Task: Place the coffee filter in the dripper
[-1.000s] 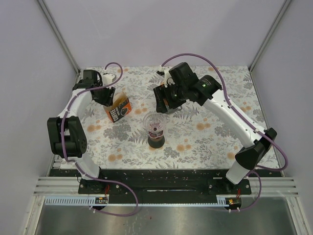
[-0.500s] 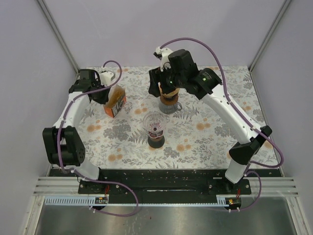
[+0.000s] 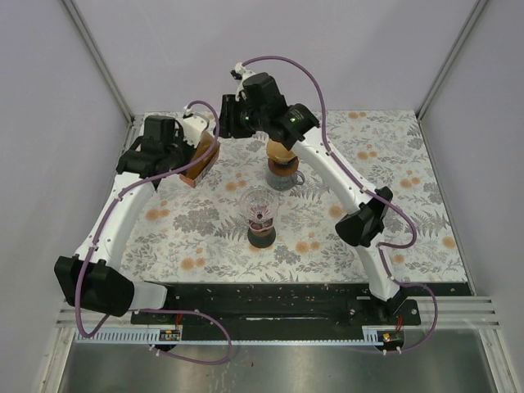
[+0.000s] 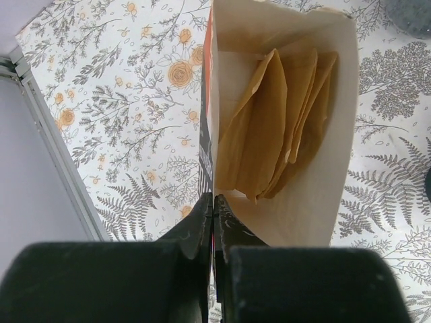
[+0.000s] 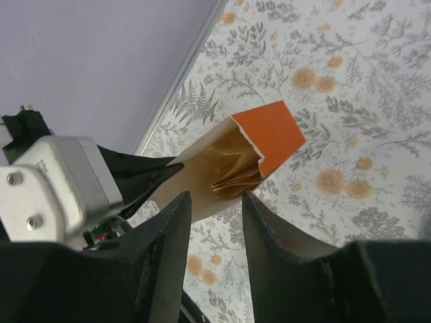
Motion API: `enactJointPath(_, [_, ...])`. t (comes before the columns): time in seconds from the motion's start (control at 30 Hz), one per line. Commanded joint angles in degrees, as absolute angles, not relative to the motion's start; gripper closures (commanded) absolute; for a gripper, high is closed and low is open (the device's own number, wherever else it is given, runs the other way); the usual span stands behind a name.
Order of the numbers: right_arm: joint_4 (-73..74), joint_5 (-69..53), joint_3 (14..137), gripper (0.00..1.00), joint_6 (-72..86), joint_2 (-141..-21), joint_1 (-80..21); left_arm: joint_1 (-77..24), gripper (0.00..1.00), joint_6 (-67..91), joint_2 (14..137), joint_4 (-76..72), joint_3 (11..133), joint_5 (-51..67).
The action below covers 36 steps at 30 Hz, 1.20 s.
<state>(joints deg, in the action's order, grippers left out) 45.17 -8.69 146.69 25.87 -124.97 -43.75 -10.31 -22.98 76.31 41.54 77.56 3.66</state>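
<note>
My left gripper is shut on the side wall of an open orange and white filter box. Several brown coffee filters stand inside the box. In the top view the box hangs tilted above the table's back left. My right gripper is open just in front of the box's open mouth, and the filter edges lie a little beyond its fingertips, with nothing between them. The dripper, a clear glass cone on a black base, stands at the table's middle.
A brown cone on a grey mug stands behind the dripper, under the right arm's forearm. The left wall rail runs close beside the box. The right gripper hovers near the back wall.
The left gripper closed on the box, lifted it and tilted its mouth up to the right. The right arm swung left to the box mouth, uncovering the mug, and its jaws narrowed.
</note>
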Motion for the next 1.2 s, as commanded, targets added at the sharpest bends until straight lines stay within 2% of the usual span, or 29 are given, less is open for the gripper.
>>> enactJointPath(0.0, [41.6,-9.7,147.1,0.58,31.2,-124.7,-45.6,-13.0,1.0,-20.0,75.6,41.2,80.2,-3.2])
enactJointPath(0.17, [39.5,-10.3,140.5,0.64,34.0,-123.4,-45.6,-14.1,1.0,-18.6,75.6,41.4,81.3,-3.4])
enactJointPath(0.37, [38.9,-8.8,140.2,0.65,34.5,-125.3,-46.1,-15.6,1.0,-18.4,75.8,41.4,81.3,-3.3])
enactJointPath(0.63, [40.2,-6.3,142.0,0.62,34.0,-127.3,-46.1,-16.2,1.0,-18.6,75.8,41.4,80.9,-3.0])
enactJointPath(0.87, [42.2,-1.9,140.7,0.52,33.0,-127.7,-46.1,-16.7,1.0,-18.8,75.8,41.5,81.0,-2.5])
enactJointPath(1.17, [41.5,-1.9,143.8,0.53,33.9,-131.0,-46.1,-17.9,1.0,-18.6,75.5,41.6,80.7,-1.7])
